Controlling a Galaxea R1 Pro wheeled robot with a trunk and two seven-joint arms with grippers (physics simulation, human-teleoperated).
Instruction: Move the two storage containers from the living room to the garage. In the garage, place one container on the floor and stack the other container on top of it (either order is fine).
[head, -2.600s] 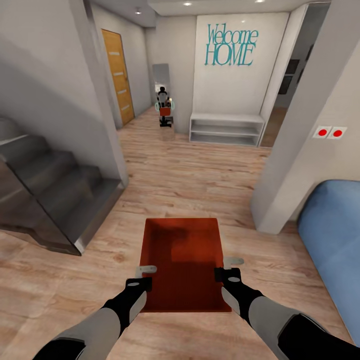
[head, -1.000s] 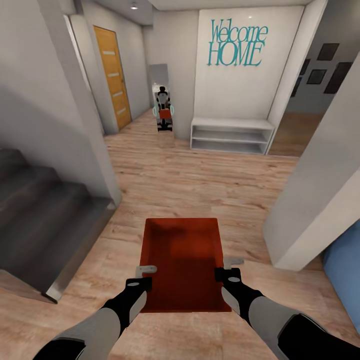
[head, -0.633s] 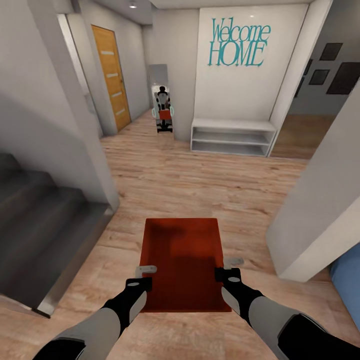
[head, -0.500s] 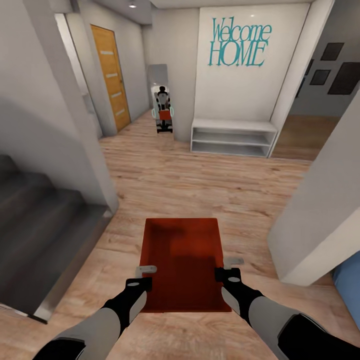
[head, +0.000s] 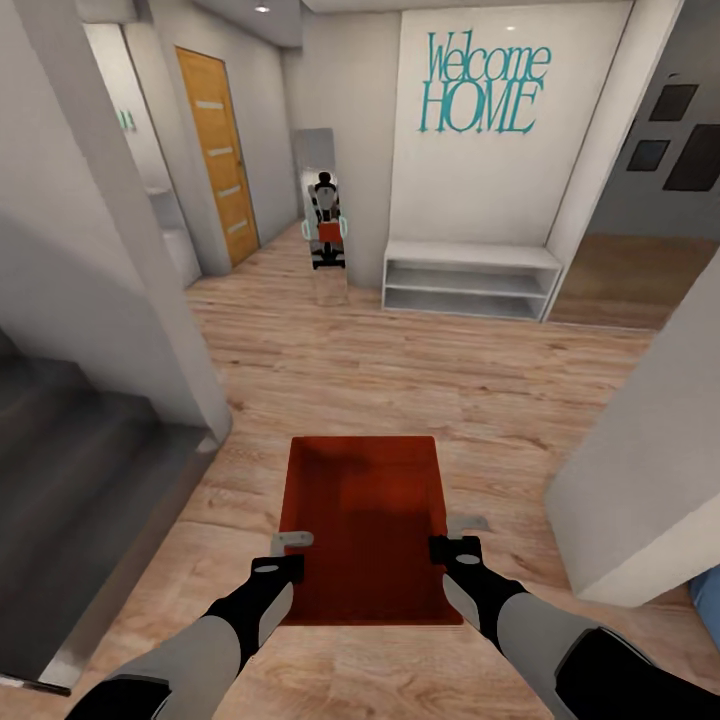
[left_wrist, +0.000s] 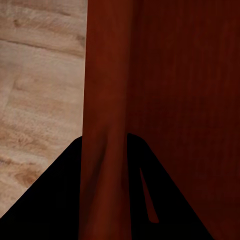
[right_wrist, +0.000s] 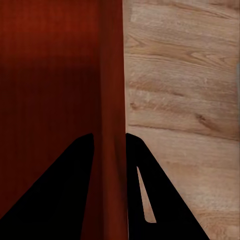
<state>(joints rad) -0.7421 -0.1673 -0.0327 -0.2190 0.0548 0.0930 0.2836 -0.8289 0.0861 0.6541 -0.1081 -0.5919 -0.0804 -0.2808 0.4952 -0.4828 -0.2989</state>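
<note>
head view looks down a hallway with a light wood-plank floor (head: 400, 370) that runs from the robot toward 12 o'clock. a grey staircase (head: 70, 480) fills the 9 o'clock side, and a pale wall corner (head: 640, 500) juts in at 3 o'clock. at 12 o'clock stands a white wall with teal "welcome home" lettering (head: 485, 85), and a low white shelf bench (head: 470, 280) sits against its base. an oak door (head: 215, 155) with frosted strips is at 11 o'clock, beside a narrow mirror (head: 325, 215) that reflects the robot.

one orange-red storage container (head: 365, 520) is held level above the planks at 6 o'clock, close in front of the robot, open side up, between the two arms. the left gripper (head: 285, 555) is clamped over the container's left wall, and the left wrist view shows that wall (left_wrist: 105, 125) running between its dark fingers (left_wrist: 50, 200). the right gripper (head: 450, 545) pinches the right wall, seen in the right wrist view as the red wall (right_wrist: 112, 100) between its fingers (right_wrist: 65, 190).
</note>
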